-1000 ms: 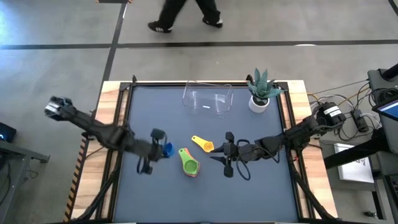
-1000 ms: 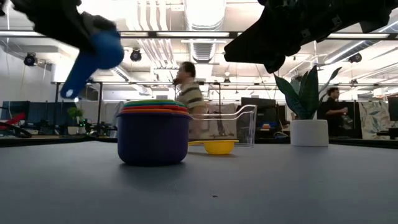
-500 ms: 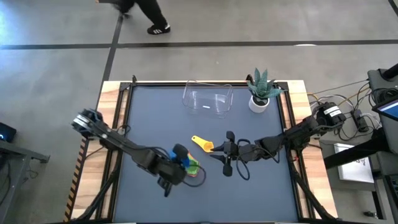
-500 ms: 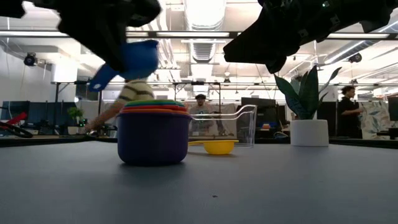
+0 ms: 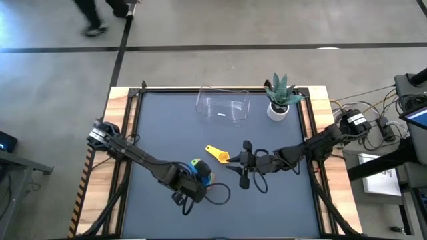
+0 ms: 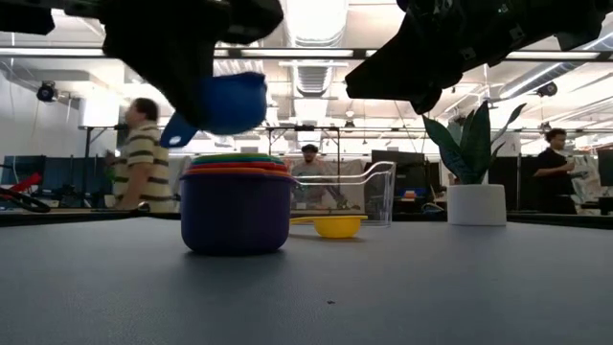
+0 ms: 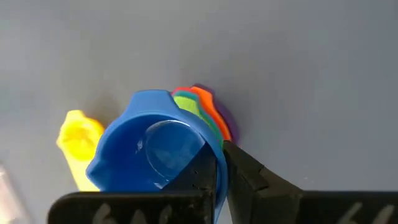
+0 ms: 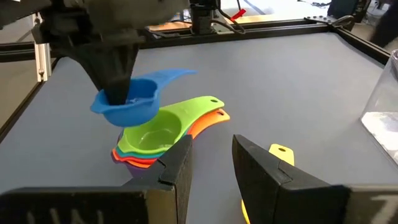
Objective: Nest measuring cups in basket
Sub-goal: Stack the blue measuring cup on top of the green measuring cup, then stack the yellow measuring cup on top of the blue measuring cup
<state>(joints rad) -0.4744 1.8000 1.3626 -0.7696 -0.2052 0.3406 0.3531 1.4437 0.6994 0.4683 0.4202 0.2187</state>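
My left gripper (image 7: 221, 175) is shut on the blue measuring cup (image 7: 152, 149) and holds it just above a nested stack (image 6: 237, 206) of purple, red, orange, teal and green cups standing on the table. In the right wrist view the blue cup (image 8: 127, 102) hovers over the green cup (image 8: 152, 134). The yellow cup (image 5: 215, 153) lies alone on the table beside my right gripper (image 8: 211, 168), which is open and hangs above the table to the right of the stack. A teal cup shows in the stack, just under the green one. The clear basket (image 5: 222, 107) stands at the far edge. My left gripper pinches the blue cup's rim wall (image 7: 217, 163), one finger inside the bowl and one finger (image 7: 249, 177) outside. The fingers (image 8: 118, 74) come from above, pointing down. The cup is lifted clear, tilted, its handle (image 8: 174, 74) sticking out sideways, above the stack.
A white pot with a spiky green plant (image 5: 279, 100) stands at the far right corner, next to the basket. Wooden side rails (image 5: 120, 133) border the dark tabletop. People move about in the room beyond the table (image 6: 144, 153).
My left gripper has carried the blue cup from the table's left toward the right and near edge and down, from high and left of the stack to just above it. It has stayed shut on the cup. The stack and the yellow cup have not moved.
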